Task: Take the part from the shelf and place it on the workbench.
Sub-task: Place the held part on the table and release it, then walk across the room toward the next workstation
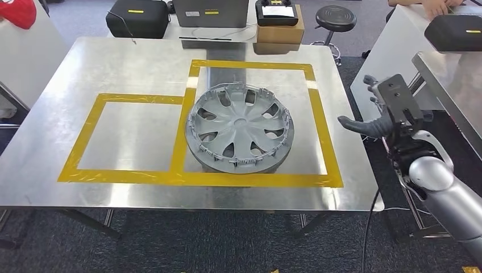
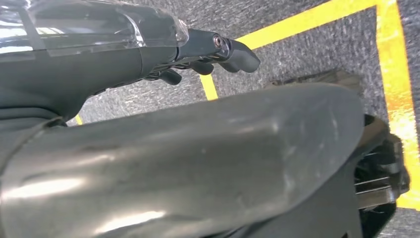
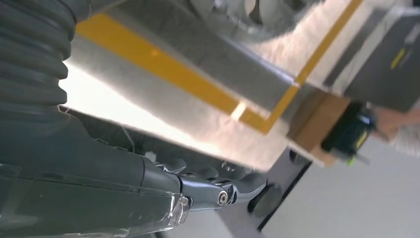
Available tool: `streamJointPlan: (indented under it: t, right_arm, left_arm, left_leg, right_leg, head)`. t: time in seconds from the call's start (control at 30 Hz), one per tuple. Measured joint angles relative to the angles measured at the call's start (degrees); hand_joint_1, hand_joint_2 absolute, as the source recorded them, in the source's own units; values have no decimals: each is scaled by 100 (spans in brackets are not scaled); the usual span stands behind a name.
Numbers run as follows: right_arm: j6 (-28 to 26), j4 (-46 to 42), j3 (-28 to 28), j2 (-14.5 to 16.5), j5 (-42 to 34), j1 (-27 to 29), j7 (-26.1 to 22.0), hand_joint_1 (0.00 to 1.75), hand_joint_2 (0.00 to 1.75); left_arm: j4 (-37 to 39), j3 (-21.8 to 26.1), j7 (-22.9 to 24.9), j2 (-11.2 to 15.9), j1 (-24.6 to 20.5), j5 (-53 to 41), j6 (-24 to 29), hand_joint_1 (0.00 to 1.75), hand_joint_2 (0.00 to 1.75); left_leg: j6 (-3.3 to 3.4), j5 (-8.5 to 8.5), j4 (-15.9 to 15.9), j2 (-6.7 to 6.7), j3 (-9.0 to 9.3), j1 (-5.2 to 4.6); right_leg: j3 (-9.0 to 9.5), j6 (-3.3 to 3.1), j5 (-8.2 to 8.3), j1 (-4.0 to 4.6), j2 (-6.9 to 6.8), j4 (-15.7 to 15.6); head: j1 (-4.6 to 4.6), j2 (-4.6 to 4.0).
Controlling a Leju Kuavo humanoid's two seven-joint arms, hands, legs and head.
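The broad brushed-metal tabletop (image 1: 142, 62) takes up most of the room in front of the robot, marked with two adjoining rectangles of yellow tape (image 1: 327, 153). Flat on it, inside the larger right-hand rectangle and with its left rim lying over the tape line shared by the two, sits the silver-grey plastic wheel cover (image 1: 241, 127) with curved spokes, face down, nobody touching it. Off the tabletop's right edge, well apart from the wheel cover, the robot's right hand (image 1: 382, 116) hangs in the air on its silver arm, dark fingers spread and thumb pointing toward the tabletop, holding nothing. The left hand (image 2: 213, 52) is down low over dark grey carpet (image 2: 307, 54) crossed by yellow floor tape, its fingers loosely curled around nothing, though I can't tell how far closed. Beyond the far edge stand a black case (image 1: 138, 17), a cardboard box (image 1: 278, 35) and a black round stool (image 1: 335, 18).
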Motion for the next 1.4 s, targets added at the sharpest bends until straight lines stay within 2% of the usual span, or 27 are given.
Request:
streamJointPlan:
  t: [0.07, 0.17, 0.33, 0.5, 0.7, 1.07, 1.33, 1.4]
  right_arm:
    - [-13, -331, -800, -220, 97, 641, -17, 0, 175]
    - [-74, -740, -1965, -378, 146, 1551, -148, 0, 175]
    - [-25, -1195, -3789, -274, -92, 2728, -709, 0, 175]
    - [27, -1407, -4904, -97, -140, 3230, -787, 0, 175]
    - [43, -1552, -5596, 60, -139, 3416, -788, 0, 175]
    - [-2, -1630, -6197, 319, -93, 3594, -800, 0, 175]
    - [235, -1539, -6944, 821, -266, 4101, -1188, 0, 175]
    - [246, -1488, -7108, 990, -342, 4187, -1301, 0, 175]
  left_arm:
    - [0, 0, 33, -8, 6, 14, -3, 0, 0]
    - [0, 0, 97, -25, 7, 52, -13, 0, 0]
    - [0, 1, 126, -44, 11, 103, -13, 0, 0]
    - [0, 2, 127, -64, 1, 109, -10, 0, 0]
    - [0, 2, 127, -81, -30, 109, -10, 0, 0]
    - [0, 2, 165, -108, -48, 117, -10, 0, 0]
    - [0, 2, 198, -132, -50, 153, 4, 0, 0]
    - [0, 2, 178, -130, -52, 135, 7, 0, 0]
  left_leg:
    - [2, -2, -5, 35, 6, -1]
    - [5, -4, -11, 83, 14, 3]
    - [9, -11, -24, 185, 27, -1]
    - [16, -27, -29, 289, 44, -6]
    - [19, -39, -31, 347, 61, -7]
    - [17, -42, -32, 355, 70, -6]
    - [8, -48, -38, 335, 75, -5]
    - [28, -65, -16, 322, 73, -26]
  right_leg:
    - [-5, 2, -1, -1, 11, 1]
    - [-4, 2, -1, 5, 20, 1]
    - [-17, 1, -1, 5, 77, 2]
    - [-36, -5, 4, 4, 164, 3]
    - [-43, -9, 9, 4, 219, 3]
    - [-44, -9, 9, 3, 233, 3]
    - [-44, -11, 8, 2, 236, 3]
    - [-43, 3, 15, -9, 237, -17]
  head:
    - [-7, 0]
    - [-14, 0]
    - [-18, 0]
    - [-21, 0]
    - [-21, 0]
    - [-23, 0]
    - [-25, 0]
    - [-26, 0]
